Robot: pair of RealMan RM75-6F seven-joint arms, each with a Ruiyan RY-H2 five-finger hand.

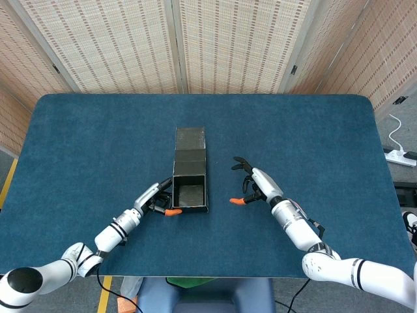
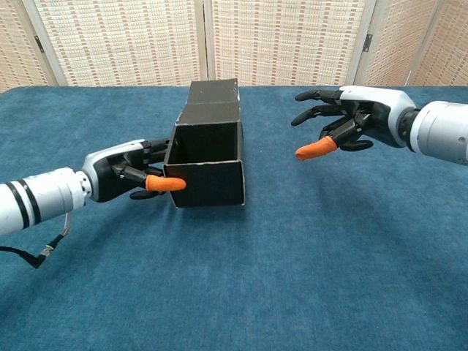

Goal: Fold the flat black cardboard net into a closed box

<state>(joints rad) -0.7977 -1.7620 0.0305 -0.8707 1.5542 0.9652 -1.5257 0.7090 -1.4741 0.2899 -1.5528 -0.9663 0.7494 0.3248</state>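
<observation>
Dark blue felt-covered table (image 1: pixel 313 130) with rounded corners, backed by woven cane folding screens (image 1: pixel 228 45); white power strip (image 1: pixel 401 156) on the floor at the far right. Near the middle of the table, slightly left: black cardboard box (image 2: pixel 208 161), sides already upright, top open, lid flap (image 1: pixel 189 139) stretched away toward the screens. Pale raw edges visible along the rim. Left hand (image 2: pixel 128 178) pressed against the box's left near corner, orange-tipped thumb on the front wall, fingers at the side wall. Right hand (image 2: pixel 344 126) raised well apart on the right, fingers spread, holding nothing.
</observation>
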